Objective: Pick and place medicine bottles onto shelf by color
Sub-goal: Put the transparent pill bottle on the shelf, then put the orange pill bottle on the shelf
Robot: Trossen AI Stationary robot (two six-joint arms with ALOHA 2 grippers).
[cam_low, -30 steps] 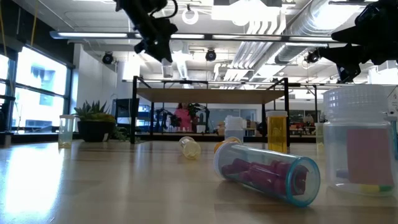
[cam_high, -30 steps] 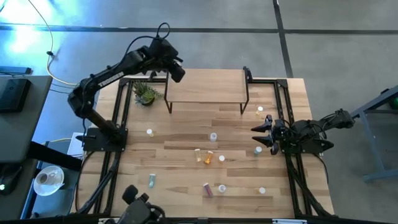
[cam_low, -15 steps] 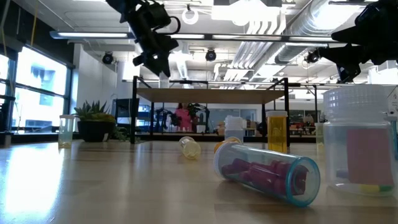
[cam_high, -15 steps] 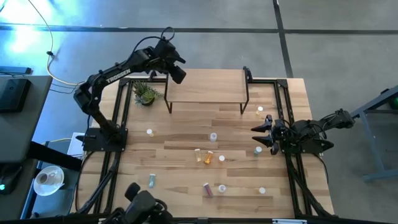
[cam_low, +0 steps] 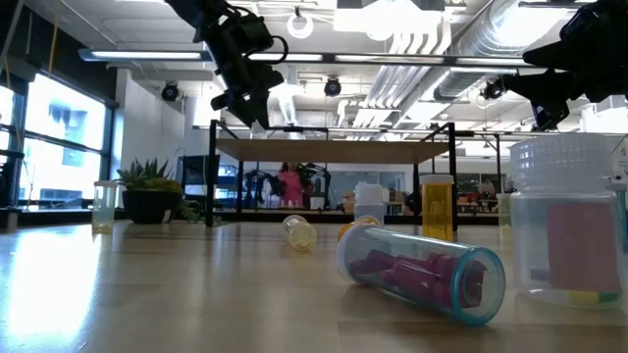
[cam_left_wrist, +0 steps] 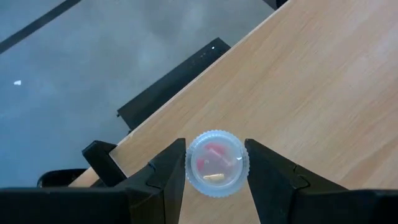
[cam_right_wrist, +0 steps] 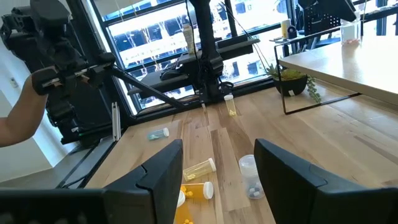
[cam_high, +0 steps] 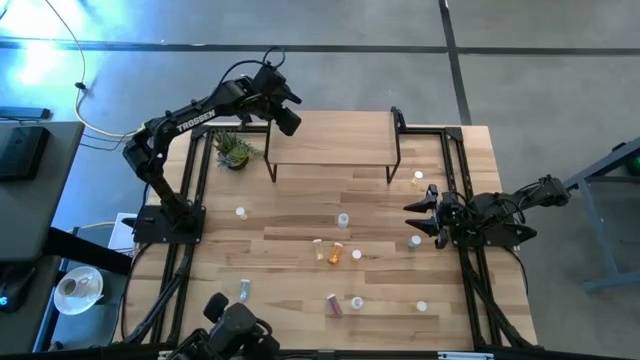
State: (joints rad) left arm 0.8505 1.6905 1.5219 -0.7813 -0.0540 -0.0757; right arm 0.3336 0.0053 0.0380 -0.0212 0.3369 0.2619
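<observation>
No bottles stood on the shelf (cam_high: 330, 140) yet; left gripper (cam_left_wrist: 216, 171) squeezed one bottle (cam_left_wrist: 217, 163) above it, right gripper (cam_high: 420, 216) gaped, empty

- The wooden table (cam_high: 300, 200) carries the shelf (cam_high: 335, 140) at its far edge.
- A small potted plant (cam_high: 235, 150) stands just beside the shelf.
- Small medicine bottles (cam_high: 335, 252) lie scattered on the table, some upright, some on their side.

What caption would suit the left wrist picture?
Left tool holds a clear bottle above the shelf's light wood board.
</observation>
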